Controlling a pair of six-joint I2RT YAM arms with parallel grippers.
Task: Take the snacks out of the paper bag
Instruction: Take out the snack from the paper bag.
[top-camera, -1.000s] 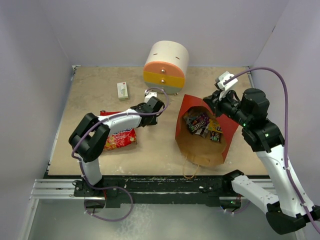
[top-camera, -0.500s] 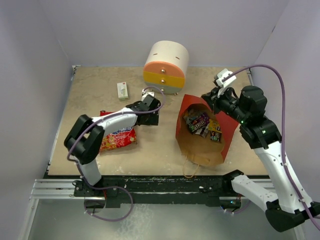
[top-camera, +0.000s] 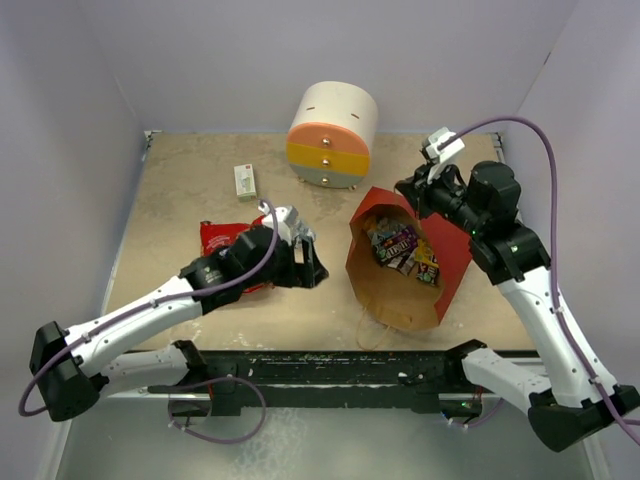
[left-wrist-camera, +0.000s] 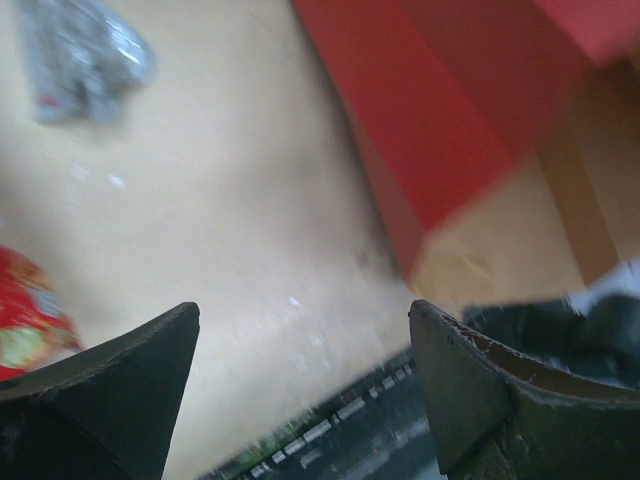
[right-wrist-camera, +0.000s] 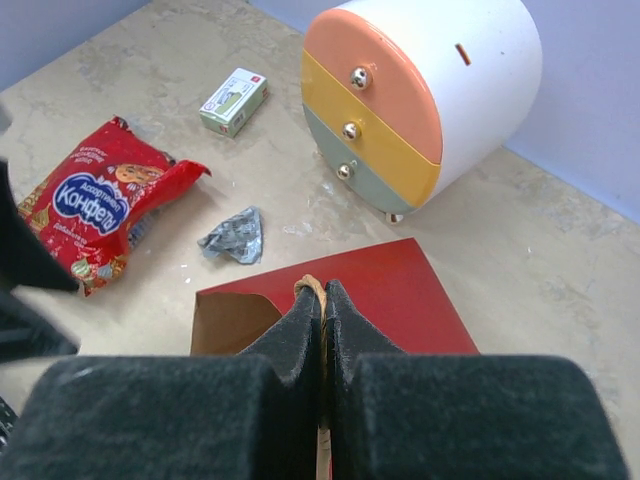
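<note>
Mid-unload: L gripper (left-wrist-camera: 302, 308) fingers apart, empty; R gripper (right-wrist-camera: 322, 300) clamped on paper bag (top-camera: 395, 300) handle (right-wrist-camera: 312, 287). Next: L reaches 3 o'clock for snacks (top-camera: 400, 245) inside.

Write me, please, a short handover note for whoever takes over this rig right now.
left gripper: open and empty, well above the table between the red candy bag and the paper bag.
right gripper: shut on the handle at the paper bag's far rim.
Done: the red candy bag and a silver wrapper lie out on the table, left of the paper bag.
Left: several small candy wrappers are inside the paper bag and need taking out.
</note>
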